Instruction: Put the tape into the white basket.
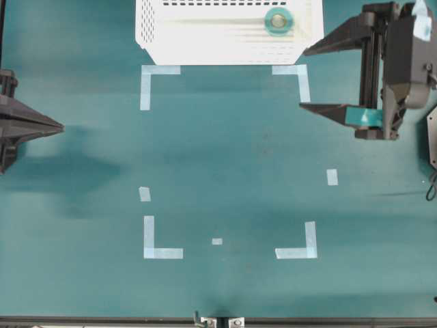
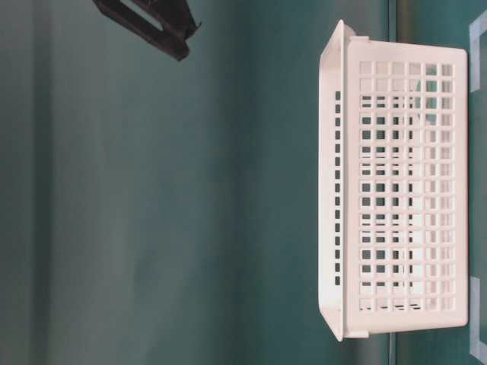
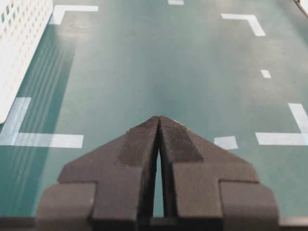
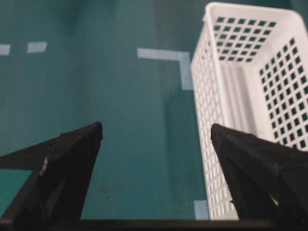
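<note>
Overhead, right gripper [image 1: 302, 78]: its two fingers stood spread wide, one tip near the white basket [image 1: 164, 41], the other lower over bare table [image 1: 232, 157]; nothing sat between them and neither tip touched the basket.
Overhead, tape [image 1: 277, 21]: the teal ring lay flat on the basket floor near its right end, apart from both grippers.
Overhead, left gripper [image 1: 60, 126]: it sat at the left edge, drawn to a single point, well apart from the basket.
Overhead, surroundings: pale corner marks [image 1: 161, 78] framed the open middle of the table.
Table level, basket [image 2: 396, 182]: its holed wall took up the right part of the view; the tape could be faintly made out through it; a dark arm part [image 2: 156, 23] showed, probably the right gripper.
Left wrist, left gripper [image 3: 159, 120]: jaws pressed together, empty, above the table [image 3: 159, 62].
Right wrist, right gripper [image 4: 156, 132]: fingers far apart, empty; the basket [image 4: 240, 86] stood just beside the right-hand finger.
</note>
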You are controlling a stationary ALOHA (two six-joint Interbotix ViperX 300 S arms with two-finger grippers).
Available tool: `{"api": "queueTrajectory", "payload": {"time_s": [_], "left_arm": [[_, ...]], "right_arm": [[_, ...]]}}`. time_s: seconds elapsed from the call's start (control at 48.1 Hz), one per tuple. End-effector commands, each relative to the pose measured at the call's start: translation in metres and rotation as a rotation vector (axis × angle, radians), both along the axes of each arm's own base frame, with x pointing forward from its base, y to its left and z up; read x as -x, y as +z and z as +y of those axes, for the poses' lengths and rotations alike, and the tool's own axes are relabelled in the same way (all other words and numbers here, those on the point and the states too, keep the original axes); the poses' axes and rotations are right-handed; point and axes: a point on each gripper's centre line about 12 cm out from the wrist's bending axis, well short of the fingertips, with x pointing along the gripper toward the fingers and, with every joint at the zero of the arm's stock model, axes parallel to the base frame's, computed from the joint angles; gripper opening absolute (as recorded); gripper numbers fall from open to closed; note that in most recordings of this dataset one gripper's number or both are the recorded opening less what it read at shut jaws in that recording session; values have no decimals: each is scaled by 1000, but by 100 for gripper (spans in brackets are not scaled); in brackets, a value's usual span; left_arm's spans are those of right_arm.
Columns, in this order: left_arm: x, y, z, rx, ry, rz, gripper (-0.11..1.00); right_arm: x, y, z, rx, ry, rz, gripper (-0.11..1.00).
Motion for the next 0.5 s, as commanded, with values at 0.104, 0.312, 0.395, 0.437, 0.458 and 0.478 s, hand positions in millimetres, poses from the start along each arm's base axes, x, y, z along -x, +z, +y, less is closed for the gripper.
{"api": "queueTrajectory", "payload": {"time_s": [0.104, 0.312, 0.395, 0.437, 0.458, 0.478], "left_arm": [[-1, 5, 0, 3, 2, -6, -11], [-1, 5, 1, 6, 7, -8, -11], [-1, 4, 2, 5, 16, -5, -11], [-1, 4, 2, 6, 19, -3, -11], [-1, 4, 3, 5, 22, -6, -11], [-1, 4, 3, 5, 25, -6, -11]], "right_arm": [[12, 9, 6, -5, 25, -50, 98], [32, 3, 11, -5, 51, -91, 98], [42, 2, 12, -5, 63, -134, 98], [45, 1, 13, -4, 68, -153, 98], [48, 1, 13, -5, 71, -164, 98], [50, 1, 13, -3, 74, -174, 98]]}}
